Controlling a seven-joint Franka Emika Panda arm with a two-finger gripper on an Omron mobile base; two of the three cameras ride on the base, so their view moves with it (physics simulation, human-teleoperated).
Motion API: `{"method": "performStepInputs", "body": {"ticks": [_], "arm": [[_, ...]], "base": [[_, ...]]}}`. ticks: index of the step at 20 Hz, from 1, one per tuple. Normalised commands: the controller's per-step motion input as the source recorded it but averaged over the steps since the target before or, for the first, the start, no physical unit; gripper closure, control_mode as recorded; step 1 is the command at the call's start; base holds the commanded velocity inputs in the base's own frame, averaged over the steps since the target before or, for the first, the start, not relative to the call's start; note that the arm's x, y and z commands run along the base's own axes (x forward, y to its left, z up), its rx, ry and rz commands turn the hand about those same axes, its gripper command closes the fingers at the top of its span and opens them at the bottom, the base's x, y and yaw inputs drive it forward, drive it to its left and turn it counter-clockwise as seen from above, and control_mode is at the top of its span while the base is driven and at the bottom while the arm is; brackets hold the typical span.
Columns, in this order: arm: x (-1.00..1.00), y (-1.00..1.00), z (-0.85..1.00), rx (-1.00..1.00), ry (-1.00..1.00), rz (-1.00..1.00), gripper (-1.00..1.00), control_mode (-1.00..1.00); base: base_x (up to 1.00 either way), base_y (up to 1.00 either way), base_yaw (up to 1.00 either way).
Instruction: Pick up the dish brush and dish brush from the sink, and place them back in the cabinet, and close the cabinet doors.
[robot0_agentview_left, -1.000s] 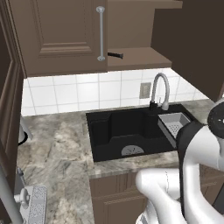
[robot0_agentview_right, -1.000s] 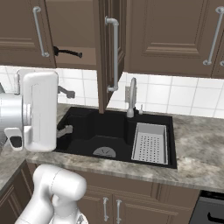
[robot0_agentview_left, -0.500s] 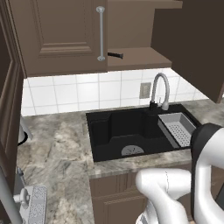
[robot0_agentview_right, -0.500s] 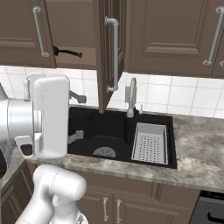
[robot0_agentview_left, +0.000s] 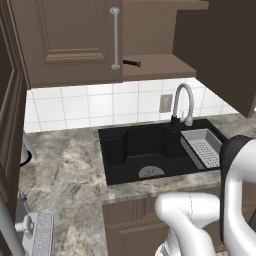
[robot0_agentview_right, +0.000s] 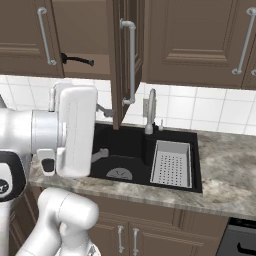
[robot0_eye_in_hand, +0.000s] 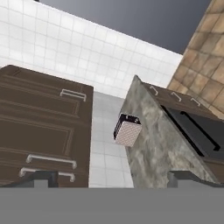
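The arm (robot0_agentview_right: 65, 132) fills the left of the right base view, covering the left end of the sink (robot0_agentview_left: 150, 150), whose basin looks empty. The gripper (robot0_eye_in_hand: 113, 177) stands wide at the bottom of the hand view, holding nothing. A black brush (robot0_agentview_right: 77, 60) lies on the cabinet (robot0_agentview_left: 155, 65) shelf at upper left. The right door stands open; closing it likely comes next, which calls for reaching a handle. I cannot tell where the whitish brush is.

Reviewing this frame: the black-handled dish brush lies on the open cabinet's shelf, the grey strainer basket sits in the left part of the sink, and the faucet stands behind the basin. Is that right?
Not quite. The strainer basket sits in the right part of the sink, as the right base view shows. The rest holds: the black-handled dish brush lies on the open cabinet shelf, and the faucet stands behind the basin.
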Motion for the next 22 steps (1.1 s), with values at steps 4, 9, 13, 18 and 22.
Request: {"method": "performStepInputs", "body": {"ticks": [4, 9, 13, 18, 22], "arm": [[0.25, -0.23, -0.04, 0.01, 0.07, 0.00, -1.00, -1.00], [0.14, -0.19, 0.00, 0.03, 0.03, 0.00, -1.00, -1.00], [0.16, -0.08, -0.03, 0.11, 0.02, 0.02, -1.00, -1.00], [0.19, -0.07, -0.02, 0.08, 0.01, 0.00, -1.00, -1.00], [0.20, -0.13, -0.01, 0.09, 0.00, 0.03, -1.00, -1.00]], "base": [[0.00, 0.00, 0.00], [0.00, 0.00, 0.00], [0.00, 0.00, 0.00], [0.00, 0.00, 0.00], [0.00, 0.00, 0.00]]}}
